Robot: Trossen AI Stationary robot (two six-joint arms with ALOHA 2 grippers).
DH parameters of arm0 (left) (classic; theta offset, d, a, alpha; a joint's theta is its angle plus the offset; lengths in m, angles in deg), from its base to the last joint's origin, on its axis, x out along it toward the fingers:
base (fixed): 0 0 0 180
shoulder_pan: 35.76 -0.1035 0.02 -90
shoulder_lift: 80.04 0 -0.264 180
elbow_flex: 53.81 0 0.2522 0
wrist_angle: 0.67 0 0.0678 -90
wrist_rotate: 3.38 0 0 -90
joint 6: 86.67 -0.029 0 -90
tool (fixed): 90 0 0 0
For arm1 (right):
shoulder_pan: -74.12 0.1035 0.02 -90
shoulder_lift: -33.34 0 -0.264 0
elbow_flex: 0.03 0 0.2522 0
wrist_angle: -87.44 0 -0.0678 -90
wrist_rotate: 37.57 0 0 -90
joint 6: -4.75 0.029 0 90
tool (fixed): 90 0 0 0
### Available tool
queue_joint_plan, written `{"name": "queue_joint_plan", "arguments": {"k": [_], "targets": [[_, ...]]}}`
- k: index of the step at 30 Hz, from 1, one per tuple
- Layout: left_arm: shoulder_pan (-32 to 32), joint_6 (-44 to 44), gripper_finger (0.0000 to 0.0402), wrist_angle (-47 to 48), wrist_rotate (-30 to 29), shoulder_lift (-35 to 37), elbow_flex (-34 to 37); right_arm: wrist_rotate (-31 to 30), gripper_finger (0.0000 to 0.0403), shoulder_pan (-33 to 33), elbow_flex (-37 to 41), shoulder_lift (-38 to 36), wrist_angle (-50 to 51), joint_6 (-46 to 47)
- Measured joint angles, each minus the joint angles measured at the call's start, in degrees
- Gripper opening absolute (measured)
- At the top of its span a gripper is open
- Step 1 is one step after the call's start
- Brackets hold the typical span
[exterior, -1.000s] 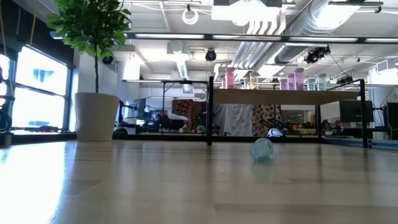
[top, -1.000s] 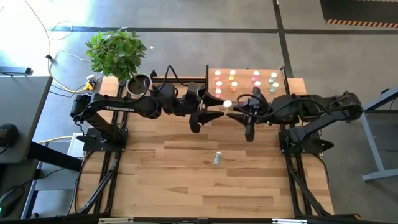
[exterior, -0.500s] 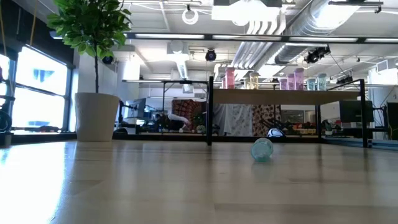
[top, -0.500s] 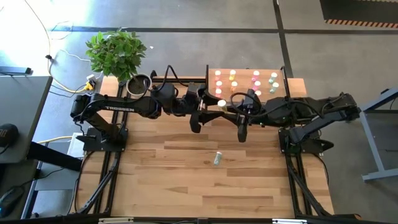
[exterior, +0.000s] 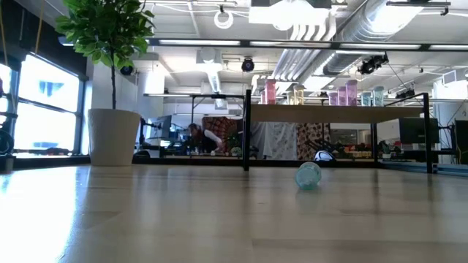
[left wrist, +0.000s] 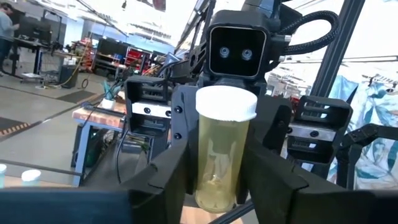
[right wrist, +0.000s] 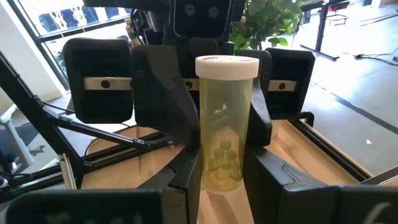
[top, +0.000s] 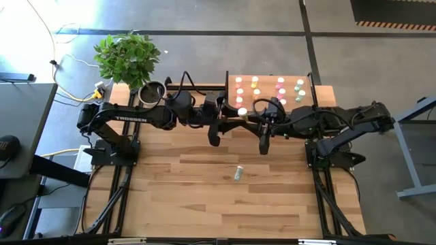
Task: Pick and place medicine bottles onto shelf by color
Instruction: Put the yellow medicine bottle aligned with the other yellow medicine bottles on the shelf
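Note:
A yellow medicine bottle (top: 242, 112) with a white cap hangs upright above the table's middle, just in front of the shelf (top: 308, 92). My left gripper (top: 234, 116) reaches it from the table's left and my right gripper (top: 251, 118) from the right. The right one is shut on it and the left one is still closing around it, facing each other. Several pink, orange, yellow and green bottles stand on the shelf. A pale green bottle (top: 238, 174) lies on its side on the tabletop, also seen in the low view (exterior: 308, 176). My left gripper is closing its two fingers around the yellow bottle's body (left wrist: 206, 163), below the cap. The fingers come level from the table's left. The bottle stands upright, clear of the table. My right gripper pinches the same bottle's body (right wrist: 212, 163) between its two fingers, one on each side. It comes about level from the table's right. The cap (right wrist: 227, 65) stands above the fingers.
A potted plant (top: 128, 58) stands at the table's far left corner. The shelf's black upright panel (top: 227, 87) rises just behind the two grippers. The tabletop's near half (top: 225, 204) holds only the lying green bottle.
My right gripper has carried the yellow bottle a short way toward the table's left, into my left gripper, and then kept still. The bottle has stayed upright and clear of the table.

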Motion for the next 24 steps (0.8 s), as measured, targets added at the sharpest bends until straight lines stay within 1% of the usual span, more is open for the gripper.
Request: {"name": "queue_joint_plan", "arguments": {"k": [12,18,21,24], "targets": [[0.00,-1.51,0.0096,0.22,-0.03,-0.02,0.00,0.31,0.0084,-0.01,0.00,-0.03,1.07,0.43],[0.00,-1.52,0.0094,0.23,0.01,-0.02,0.00,0.41,0.0086,-0.01,0.00,-0.04,1.14,0.37],[0.00,-1.54,0.0094,0.23,0.05,-0.02,0.00,0.44,0.0097,-0.01,0.00,-0.04,1.16,0.45],[0.00,-1.68,0.0093,0.44,0.05,-0.02,0.00,0.46,0.0117,-0.01,0.00,-0.04,1.37,0.39]]}}
